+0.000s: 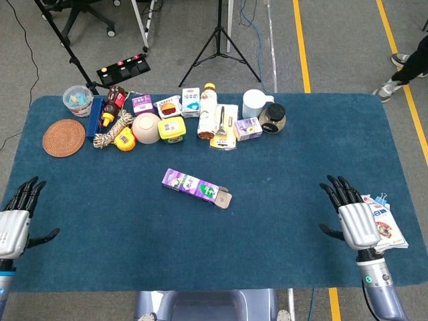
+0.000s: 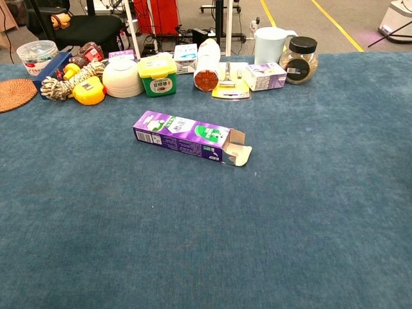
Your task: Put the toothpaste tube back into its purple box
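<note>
The purple toothpaste box (image 1: 194, 186) (image 2: 187, 136) lies flat in the middle of the blue table, its right end flap open. No toothpaste tube shows outside it; what is inside is hidden. My left hand (image 1: 15, 222) hovers at the near left edge, fingers spread, holding nothing. At the near right edge my right hand (image 1: 354, 217) also has spread fingers and holds nothing. Both hands are far from the box and appear only in the head view.
A row of items lines the far side: woven coaster (image 1: 63, 137), rope (image 1: 112, 129), bowl (image 1: 146, 127), small cartons, a bottle (image 1: 208, 110), white mug (image 1: 253, 102), dark-lidded jar (image 1: 273, 118). A packet (image 1: 384, 225) lies by my right hand.
</note>
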Available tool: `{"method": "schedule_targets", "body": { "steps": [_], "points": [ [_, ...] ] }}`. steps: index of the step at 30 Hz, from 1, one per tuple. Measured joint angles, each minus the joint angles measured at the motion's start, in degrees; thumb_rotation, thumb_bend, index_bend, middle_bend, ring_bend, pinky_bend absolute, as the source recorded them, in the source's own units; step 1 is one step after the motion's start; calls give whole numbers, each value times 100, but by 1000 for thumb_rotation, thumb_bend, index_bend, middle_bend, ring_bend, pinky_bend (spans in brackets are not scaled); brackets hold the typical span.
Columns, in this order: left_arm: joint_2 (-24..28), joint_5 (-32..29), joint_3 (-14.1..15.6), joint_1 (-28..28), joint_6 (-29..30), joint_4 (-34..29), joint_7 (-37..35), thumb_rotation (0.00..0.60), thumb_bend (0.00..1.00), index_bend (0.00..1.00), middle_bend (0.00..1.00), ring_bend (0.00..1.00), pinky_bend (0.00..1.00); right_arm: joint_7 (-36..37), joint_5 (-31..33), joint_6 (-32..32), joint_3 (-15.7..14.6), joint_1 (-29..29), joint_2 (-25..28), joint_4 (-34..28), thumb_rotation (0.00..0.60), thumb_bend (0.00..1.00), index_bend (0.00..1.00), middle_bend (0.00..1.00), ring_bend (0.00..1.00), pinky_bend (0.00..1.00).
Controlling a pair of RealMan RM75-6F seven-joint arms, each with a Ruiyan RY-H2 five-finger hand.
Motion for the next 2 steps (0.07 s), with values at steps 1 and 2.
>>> {"method": "schedule_targets", "body": {
  "steps": [1, 2],
  "points": [
    [3, 56, -3, 60, 32, -8, 32, 600, 120, 0, 0, 0, 220, -14, -1, 5, 15, -17, 1, -20, 600, 0, 151, 85, 55, 187],
    [10, 109, -8, 111, 41, -20, 60, 600, 120, 0, 0, 0, 221, -27, -1, 7, 32, -39, 3, -46, 600, 0, 151, 85, 55, 185]
  ]
}}
